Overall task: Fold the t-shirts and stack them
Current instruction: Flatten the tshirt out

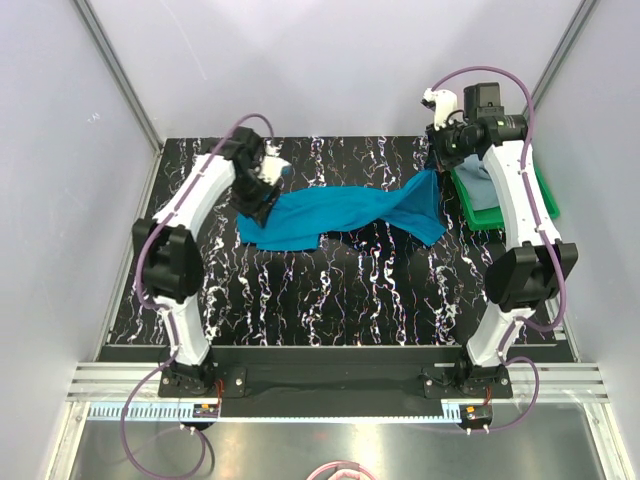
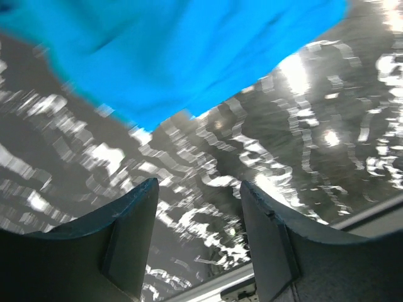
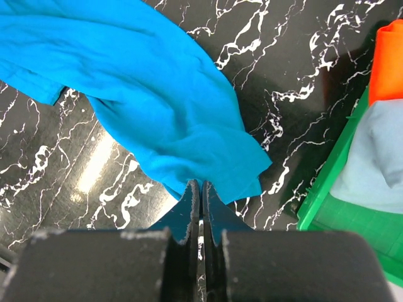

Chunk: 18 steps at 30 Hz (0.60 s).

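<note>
The teal-blue t-shirt [image 1: 340, 215] lies stretched across the far middle of the black marbled table [image 1: 330, 290]. My right gripper [image 3: 201, 185] is shut on its right edge [image 3: 189, 132], raised near the tray; in the top view the gripper [image 1: 440, 162] sits at the shirt's right end. My left gripper [image 2: 198, 189] is open and empty. The shirt [image 2: 170, 50] lies just beyond its fingertips, and the view is blurred. In the top view the left gripper [image 1: 262, 193] is over the shirt's left end. The grey-blue t-shirt [image 3: 378, 157] and the orange-red t-shirt [image 3: 388, 60] lie in the tray.
A green plastic tray [image 1: 505, 218] stands at the table's far right, beside the right arm; its rim shows in the right wrist view [image 3: 334, 170]. Grey walls enclose the table on three sides. A metal rail runs along the near edge [image 1: 330, 385].
</note>
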{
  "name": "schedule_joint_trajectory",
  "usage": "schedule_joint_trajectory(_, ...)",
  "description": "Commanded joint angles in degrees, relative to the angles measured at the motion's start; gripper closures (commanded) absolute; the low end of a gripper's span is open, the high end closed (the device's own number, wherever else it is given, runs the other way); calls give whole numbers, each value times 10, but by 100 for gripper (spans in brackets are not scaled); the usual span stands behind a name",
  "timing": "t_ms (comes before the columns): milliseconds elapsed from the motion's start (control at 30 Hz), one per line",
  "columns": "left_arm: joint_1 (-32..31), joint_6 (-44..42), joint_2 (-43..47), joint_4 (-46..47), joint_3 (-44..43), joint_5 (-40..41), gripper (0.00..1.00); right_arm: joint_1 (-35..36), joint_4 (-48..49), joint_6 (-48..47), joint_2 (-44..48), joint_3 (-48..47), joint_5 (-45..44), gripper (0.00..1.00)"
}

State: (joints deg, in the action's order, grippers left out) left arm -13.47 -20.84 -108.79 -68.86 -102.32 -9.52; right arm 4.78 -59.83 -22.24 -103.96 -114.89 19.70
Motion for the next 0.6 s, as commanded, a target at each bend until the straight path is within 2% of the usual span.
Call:
schedule_joint_trajectory(0,-27,10,-35,-8,-38,-59,40,3,3,11,-11,-28,17,100)
schedule_joint_trajectory(200,-27,28,-105,-6,-38,-97,40,3,5,11,-15,-25,22,100)
schedule_joint_trajectory(567,-28,48,-221,0,-154,-28,40,3,6,10,-23,-25,23,100)
